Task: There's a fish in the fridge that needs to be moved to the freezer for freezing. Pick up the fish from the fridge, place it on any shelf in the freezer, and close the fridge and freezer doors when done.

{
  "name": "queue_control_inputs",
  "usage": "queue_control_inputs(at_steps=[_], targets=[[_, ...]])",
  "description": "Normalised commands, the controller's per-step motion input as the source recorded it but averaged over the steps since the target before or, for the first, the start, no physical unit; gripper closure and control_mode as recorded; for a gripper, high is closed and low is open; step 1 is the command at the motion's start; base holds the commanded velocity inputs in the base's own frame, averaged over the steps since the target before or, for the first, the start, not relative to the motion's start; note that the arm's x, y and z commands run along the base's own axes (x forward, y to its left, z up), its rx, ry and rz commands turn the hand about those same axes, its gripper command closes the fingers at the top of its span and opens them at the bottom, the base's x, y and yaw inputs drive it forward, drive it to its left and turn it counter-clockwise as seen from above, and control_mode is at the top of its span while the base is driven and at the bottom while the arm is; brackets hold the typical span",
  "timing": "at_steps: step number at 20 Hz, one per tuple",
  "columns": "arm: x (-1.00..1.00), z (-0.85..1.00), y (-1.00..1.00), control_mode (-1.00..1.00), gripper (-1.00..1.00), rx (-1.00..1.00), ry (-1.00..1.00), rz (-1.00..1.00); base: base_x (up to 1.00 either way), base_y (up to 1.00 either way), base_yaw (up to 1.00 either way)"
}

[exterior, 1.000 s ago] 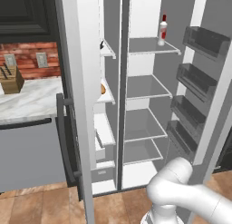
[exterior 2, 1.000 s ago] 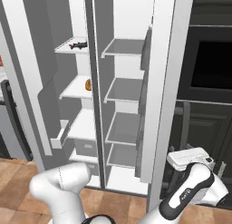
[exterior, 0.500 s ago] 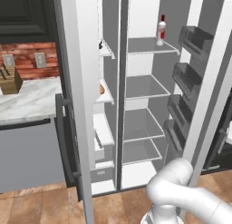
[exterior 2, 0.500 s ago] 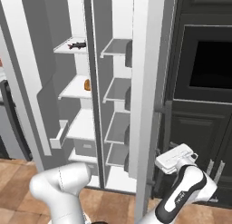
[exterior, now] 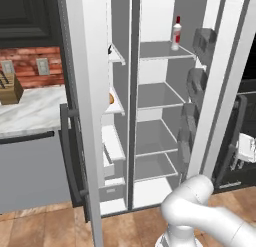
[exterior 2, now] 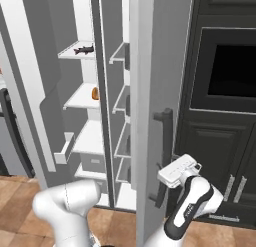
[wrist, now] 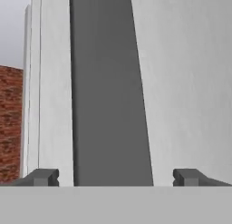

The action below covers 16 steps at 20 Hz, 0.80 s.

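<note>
1. The fridge door [exterior 2: 161,91] has swung further toward its compartment since a second ago, and the arm has followed it round behind it.
2. The end effector [wrist: 115,177] has its fingers spread wide and grips nothing. The door's dark handle [wrist: 108,91] stands between them at 12 o'clock in the hand view.
3. The fish [exterior 2: 84,50] lies on the top shelf of the left compartment, at 10 o'clock in the right base view. I take that compartment for the freezer, so the move looks done.
4. Both doors are left to shut. The fridge door is partway in, and the freezer door [exterior: 85,116] stands wide open.
5. I cannot tell whether the fingers touch the handle.
6. The freezer door's outer face is turned away, so no dispenser shows.
7. From the left base view the fish is a mere dark speck beside that door's edge.
8. A white bottle [exterior: 176,32] stands on the fridge's top shelf at 1 o'clock.
</note>
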Motion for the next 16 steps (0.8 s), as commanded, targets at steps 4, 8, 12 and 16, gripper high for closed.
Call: queue_control_inputs(at_steps=[4, 8, 12, 16], targets=[[0.46, -0.3, 1.0, -1.0, -1.0, -0.03, 0.0, 0.0, 0.0, 0.0, 0.0], [0.52, -0.29, 1.0, -1.0, -1.0, -0.03, 0.0, 0.0, 0.0, 0.0, 0.0], [0.53, -0.23, 1.0, -1.0, -1.0, -0.07, 0.0, 0.0, 0.0, 0.0, 0.0], [0.64, -0.08, 1.0, -1.0, -1.0, -0.04, 0.0, -0.01, 0.0, 0.0, 0.0]])
